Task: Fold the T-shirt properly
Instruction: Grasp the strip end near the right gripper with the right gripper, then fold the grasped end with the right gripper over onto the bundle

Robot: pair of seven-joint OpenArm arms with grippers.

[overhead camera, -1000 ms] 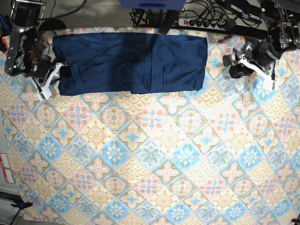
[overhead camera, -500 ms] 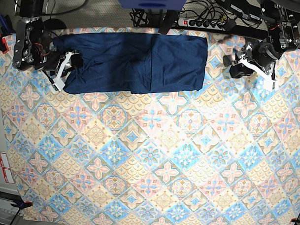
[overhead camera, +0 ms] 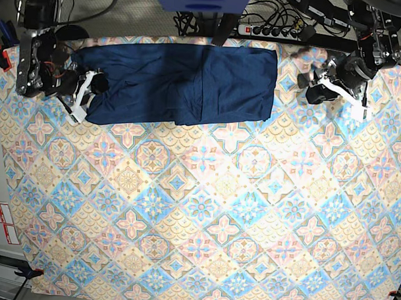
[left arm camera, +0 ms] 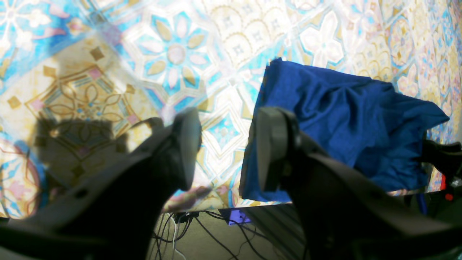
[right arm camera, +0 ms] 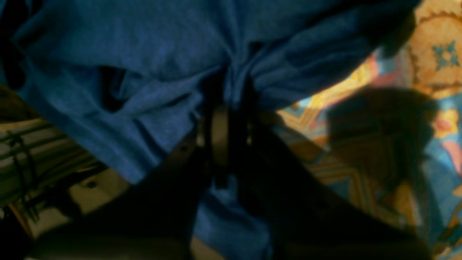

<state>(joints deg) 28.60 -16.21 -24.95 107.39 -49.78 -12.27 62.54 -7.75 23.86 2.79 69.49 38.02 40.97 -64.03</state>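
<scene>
Since a second ago your right pincer (overhead camera: 96, 82) has slid a little inward from the T-shirt's (overhead camera: 183, 83) end and pinched together on a bunch of navy fabric. The T-shirt lies along the far edge of the table (overhead camera: 205, 209), on the tile-print cloth (overhead camera: 252, 191), its long axis running side to side, stretching away from that pincer. Across it, your left pincer (overhead camera: 313, 88) hovers with its tips apart and nothing between them, just beside the opposite end.
</scene>
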